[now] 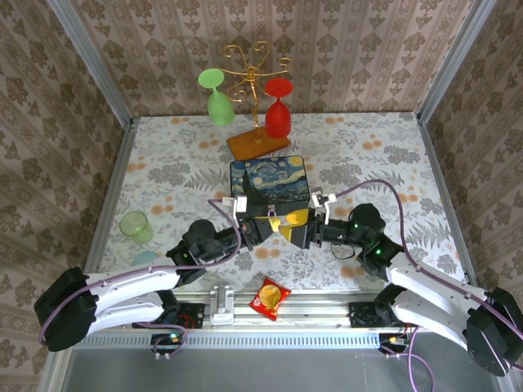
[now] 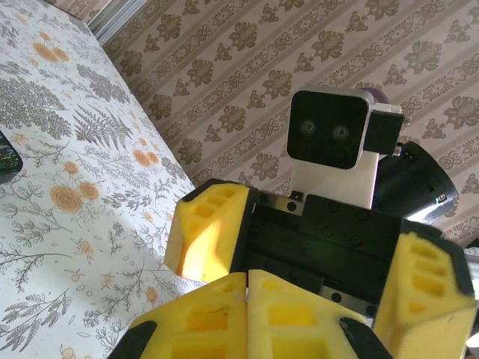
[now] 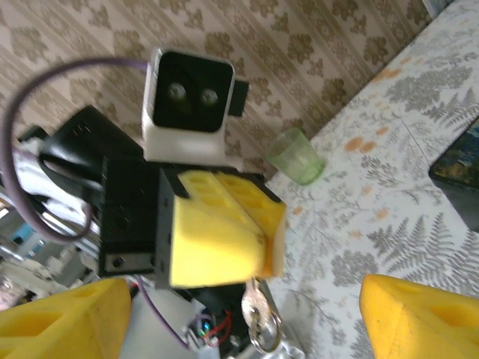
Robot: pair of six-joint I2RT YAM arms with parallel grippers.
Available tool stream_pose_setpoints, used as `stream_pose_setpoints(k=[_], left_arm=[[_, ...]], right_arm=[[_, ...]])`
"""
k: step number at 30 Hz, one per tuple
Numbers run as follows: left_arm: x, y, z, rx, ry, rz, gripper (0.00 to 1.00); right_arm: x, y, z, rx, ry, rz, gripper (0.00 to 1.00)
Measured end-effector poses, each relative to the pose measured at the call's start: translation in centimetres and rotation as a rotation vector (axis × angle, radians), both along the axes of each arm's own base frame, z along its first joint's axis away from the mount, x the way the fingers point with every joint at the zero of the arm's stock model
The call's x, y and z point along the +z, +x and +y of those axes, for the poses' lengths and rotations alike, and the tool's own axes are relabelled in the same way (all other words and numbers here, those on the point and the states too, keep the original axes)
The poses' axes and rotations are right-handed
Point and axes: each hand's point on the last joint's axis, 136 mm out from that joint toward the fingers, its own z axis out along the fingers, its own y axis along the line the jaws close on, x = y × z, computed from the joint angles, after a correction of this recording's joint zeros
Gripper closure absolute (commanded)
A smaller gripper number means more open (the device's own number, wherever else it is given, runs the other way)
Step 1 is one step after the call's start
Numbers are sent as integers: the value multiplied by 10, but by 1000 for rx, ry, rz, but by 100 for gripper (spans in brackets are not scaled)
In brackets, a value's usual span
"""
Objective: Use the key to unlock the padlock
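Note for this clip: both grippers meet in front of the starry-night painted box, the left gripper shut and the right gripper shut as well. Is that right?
Not quite: the right gripper is open. The left wrist view shows its yellow fingers standing wide apart. The left gripper is shut, and both meet in front of the starry-night painted box.

Table (image 1: 368, 163), floral cloth, carrying:
1. Painted box (image 1: 270, 181), just beyond the spot where my left gripper (image 1: 272, 222) and right gripper (image 1: 295, 220) meet.
2. Glass stand (image 1: 257, 143) on a wooden base, beyond the box.
3. Green cup (image 1: 135, 224), well left of my left gripper.
4. Snack packet (image 1: 270, 298), in front of both grippers, at the near edge.
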Motion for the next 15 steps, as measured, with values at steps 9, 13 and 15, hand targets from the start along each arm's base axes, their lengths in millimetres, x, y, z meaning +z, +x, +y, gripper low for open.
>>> stream_pose_setpoints(k=[9, 13, 15], left_arm=[[25, 4, 4, 32, -86, -50, 100], [42, 5, 3, 33, -126, -79, 100], [51, 5, 2, 30, -145, -92, 100]], right_arm=[[12, 11, 9, 18, 117, 40, 37], [15, 10, 9, 26, 147, 47, 46], [20, 9, 8, 30, 164, 43, 49]])
